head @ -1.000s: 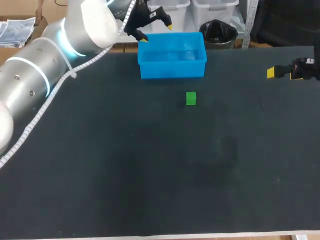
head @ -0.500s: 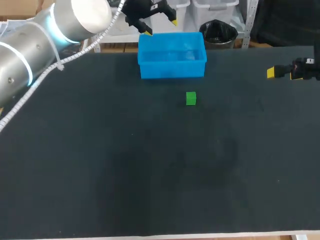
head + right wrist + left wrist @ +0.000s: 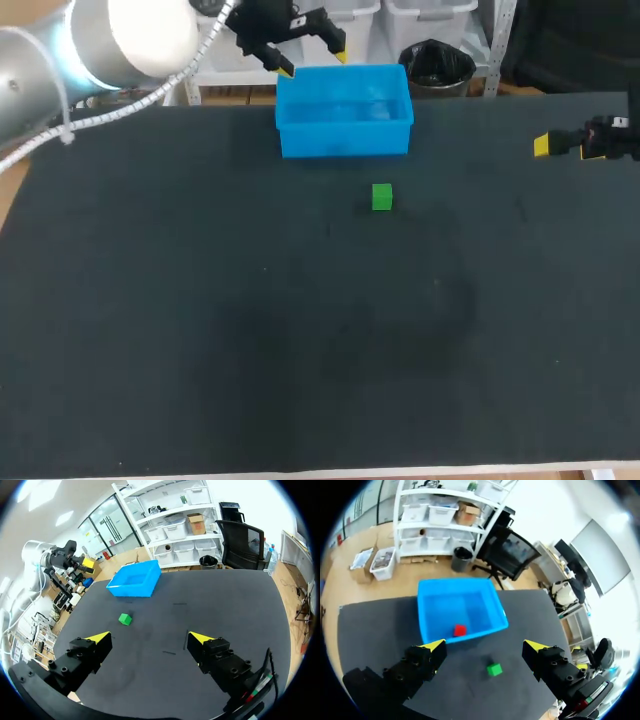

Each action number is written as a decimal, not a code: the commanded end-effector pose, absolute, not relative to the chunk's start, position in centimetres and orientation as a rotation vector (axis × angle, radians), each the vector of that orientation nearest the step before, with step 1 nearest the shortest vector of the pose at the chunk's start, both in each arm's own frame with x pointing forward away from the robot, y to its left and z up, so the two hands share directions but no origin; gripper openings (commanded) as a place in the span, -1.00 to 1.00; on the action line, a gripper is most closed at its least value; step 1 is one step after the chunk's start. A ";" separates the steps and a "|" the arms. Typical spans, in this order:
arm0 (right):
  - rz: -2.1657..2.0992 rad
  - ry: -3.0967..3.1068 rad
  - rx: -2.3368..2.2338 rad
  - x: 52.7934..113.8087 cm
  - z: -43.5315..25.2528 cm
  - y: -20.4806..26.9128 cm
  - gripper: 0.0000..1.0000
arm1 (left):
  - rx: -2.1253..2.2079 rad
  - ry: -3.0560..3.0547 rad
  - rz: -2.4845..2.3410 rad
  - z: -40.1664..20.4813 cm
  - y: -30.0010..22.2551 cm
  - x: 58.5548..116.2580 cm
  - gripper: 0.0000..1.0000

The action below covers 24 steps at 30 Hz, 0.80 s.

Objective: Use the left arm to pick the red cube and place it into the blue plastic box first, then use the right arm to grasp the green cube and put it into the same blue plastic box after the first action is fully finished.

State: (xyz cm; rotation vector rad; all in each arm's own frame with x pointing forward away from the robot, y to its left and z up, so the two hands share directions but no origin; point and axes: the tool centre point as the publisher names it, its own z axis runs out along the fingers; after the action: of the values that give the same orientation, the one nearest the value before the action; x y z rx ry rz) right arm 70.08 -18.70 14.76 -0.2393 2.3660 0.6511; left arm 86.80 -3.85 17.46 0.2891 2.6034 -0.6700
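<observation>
Red cube (image 3: 460, 630): small, bright, lying inside blue plastic box (image 3: 345, 140), close by one wall. Green cube (image 3: 381, 196) on black table (image 3: 200, 330), at box's 5 o'clock, apart from it. Left gripper (image 3: 313, 62) spread wide, holding nothing, above box's 11 o'clock corner. Right gripper (image 3: 150, 637) spread wide, holding nothing, at table's 2 o'clock.

The red cube (image 3: 460, 630) shows only in the left wrist view; in the head and right wrist views the box (image 3: 346, 135) walls hide it. The head view's edges cut off the right arm (image 3: 612, 138) and left arm (image 3: 130, 40).
</observation>
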 end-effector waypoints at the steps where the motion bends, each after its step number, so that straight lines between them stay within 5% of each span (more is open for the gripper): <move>1: 0.645 2.370 -0.236 70.0 14.9 -18.6 1.00 | 0.224 2.449 -0.664 16.9 -3.0 83.5 1.00; 24: 0.645 2.370 -0.236 70.0 14.9 -18.6 1.00 | 0.345 2.357 -0.722 17.7 -2.4 83.5 1.00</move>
State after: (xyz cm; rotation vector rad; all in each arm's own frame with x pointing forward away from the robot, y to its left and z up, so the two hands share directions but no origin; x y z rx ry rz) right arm 70.08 -18.70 14.76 -0.2393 2.3660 0.6511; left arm 83.87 -3.24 17.74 0.2897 2.3997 -0.6654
